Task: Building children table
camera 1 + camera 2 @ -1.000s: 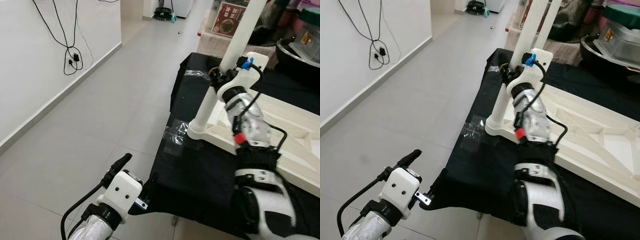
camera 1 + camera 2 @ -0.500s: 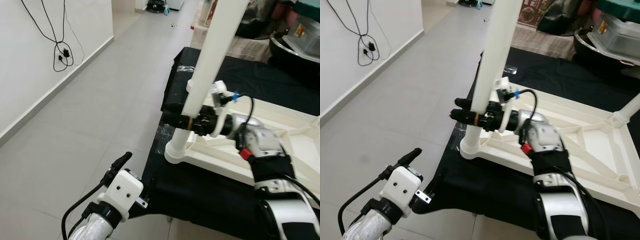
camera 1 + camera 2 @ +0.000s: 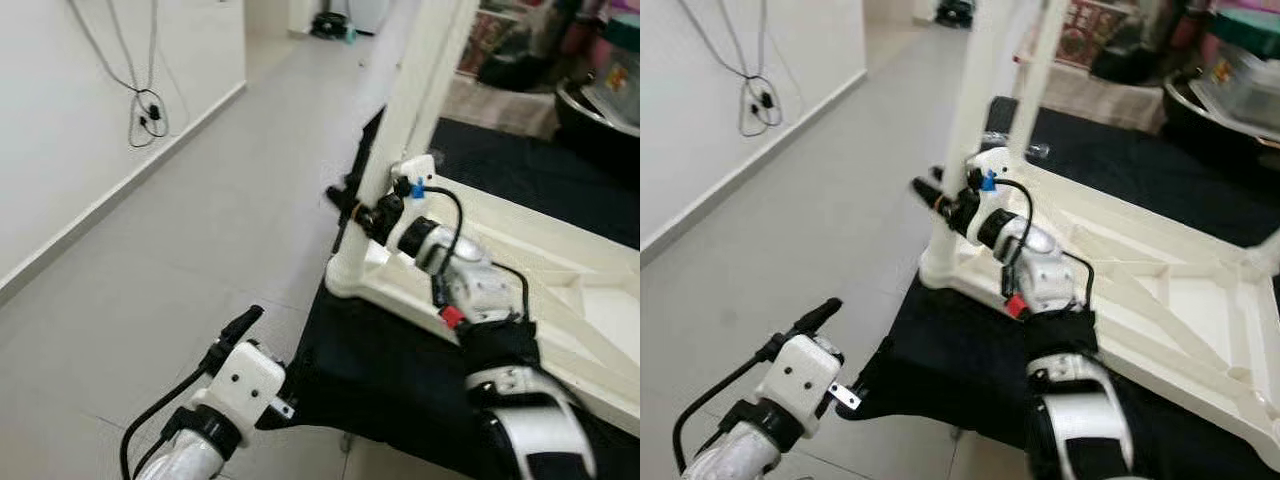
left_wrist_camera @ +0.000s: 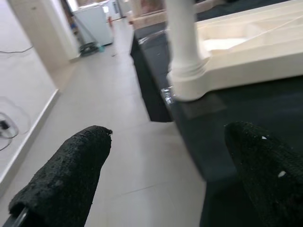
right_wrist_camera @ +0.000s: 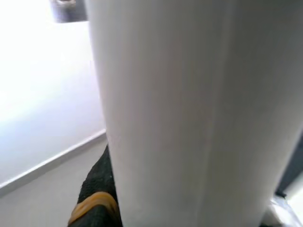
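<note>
Right gripper [image 3: 362,208] clamps the leg [image 3: 400,130] low, dragging the whole table with it; left gripper [image 4: 165,175] idle, fingers apart.

Upturned white table [image 3: 560,260] on black-draped surface [image 3: 400,370]

White table leg [image 3: 962,130]: upright at frame centre, seated in upturned tabletop [image 3: 1160,300]. Right gripper [image 3: 940,197]: apparently clamped on it. Left gripper [image 3: 805,325]: lower left.
</note>
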